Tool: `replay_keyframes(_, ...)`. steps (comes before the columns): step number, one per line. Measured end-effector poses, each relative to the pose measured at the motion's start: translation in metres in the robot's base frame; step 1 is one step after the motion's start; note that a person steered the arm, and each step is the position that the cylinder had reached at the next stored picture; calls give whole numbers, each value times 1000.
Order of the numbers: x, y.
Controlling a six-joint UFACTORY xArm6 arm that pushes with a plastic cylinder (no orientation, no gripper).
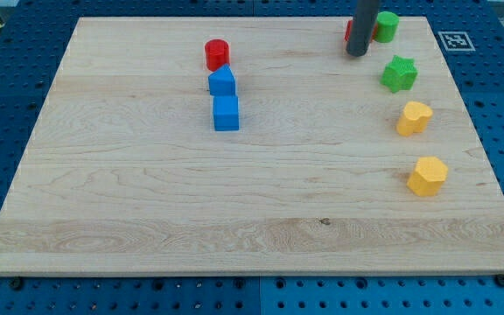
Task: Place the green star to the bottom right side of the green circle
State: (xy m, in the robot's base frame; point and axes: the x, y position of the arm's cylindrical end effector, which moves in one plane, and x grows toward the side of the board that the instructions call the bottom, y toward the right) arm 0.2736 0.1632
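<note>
Camera view gives you a pale wooden board (147,201) with visible grain, resting on a blue perforated table (497,105). My tip (356,54) is the blunt lower end of a smooth dark rod; it has no jaws, so it grasps nothing and simply stands on the wood near the view's top right. You'll see it just left of the green circle (386,25), with a red block (349,31) mostly hidden behind the rod, shape unclear. The green star (399,73) lies below the circle, slightly to the view's right, apart from the tip. Further down sit a yellow heart (414,117) and a yellow hexagon (427,176). Toward the left, a red cylinder (217,54) touches a blue block (222,82), with a blue cube (226,114) just beneath.
</note>
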Motion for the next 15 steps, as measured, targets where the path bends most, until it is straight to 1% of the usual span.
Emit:
replay_keyframes(1,-20,0)
replay_keyframes(2,-26,0)
replay_keyframes(3,-11,-23)
replay_keyframes(4,41,-31)
replay_keyframes(5,101,-14)
replay_keyframes(6,112,32)
replay_keyframes(7,112,39)
replay_keyframes(12,31,71)
replay_keyframes(13,38,58)
replay_keyframes(14,66,14)
replay_keyframes(15,109,3)
